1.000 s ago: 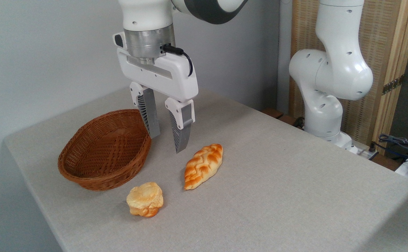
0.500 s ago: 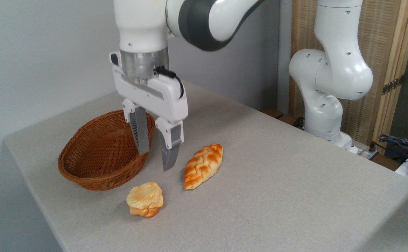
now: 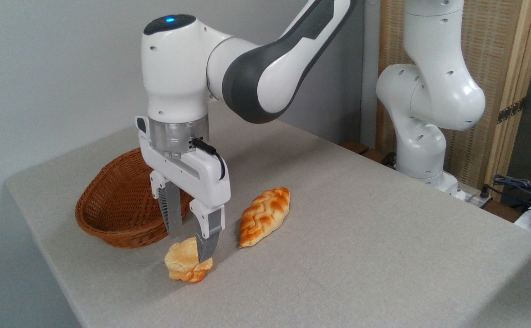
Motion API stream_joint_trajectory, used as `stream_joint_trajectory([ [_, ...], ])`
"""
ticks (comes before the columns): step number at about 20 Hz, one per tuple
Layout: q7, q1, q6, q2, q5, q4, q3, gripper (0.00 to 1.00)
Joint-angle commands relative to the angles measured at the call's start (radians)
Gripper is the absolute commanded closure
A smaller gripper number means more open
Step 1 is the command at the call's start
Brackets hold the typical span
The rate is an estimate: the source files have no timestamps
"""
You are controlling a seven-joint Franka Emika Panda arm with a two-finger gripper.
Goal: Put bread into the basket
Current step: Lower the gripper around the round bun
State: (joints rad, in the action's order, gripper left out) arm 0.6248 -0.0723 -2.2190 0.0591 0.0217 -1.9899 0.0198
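Grey cloth surface (image 3: 338,237): spread fingers (image 3: 173,218) straddle the small pale-golden bun (image 3: 183,266), gripping nothing, beside the brown wicker basket (image 3: 110,205).

Bread (image 3: 183,265): a small round pale-golden bun, lumpy and layered, with an orange-brown lower edge, resting on the grey cloth near the front edge. Basket (image 3: 115,205): an oval brown woven wicker vessel, shallow with flared sides, upright, just behind and to the left of the bun, not touching it.
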Motion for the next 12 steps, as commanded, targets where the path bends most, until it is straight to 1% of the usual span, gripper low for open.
stream_joint_trajectory([
  [1,0.021,-0.017,-0.034,0.024,0.003,0.006,-0.001,0.0],
  [4,0.021,-0.024,-0.044,0.039,0.003,0.008,-0.001,0.0],
  [9,0.024,-0.024,-0.05,0.042,-0.002,0.008,-0.001,0.0],
  [12,0.058,-0.023,-0.048,0.044,-0.005,0.006,-0.003,0.0],
])
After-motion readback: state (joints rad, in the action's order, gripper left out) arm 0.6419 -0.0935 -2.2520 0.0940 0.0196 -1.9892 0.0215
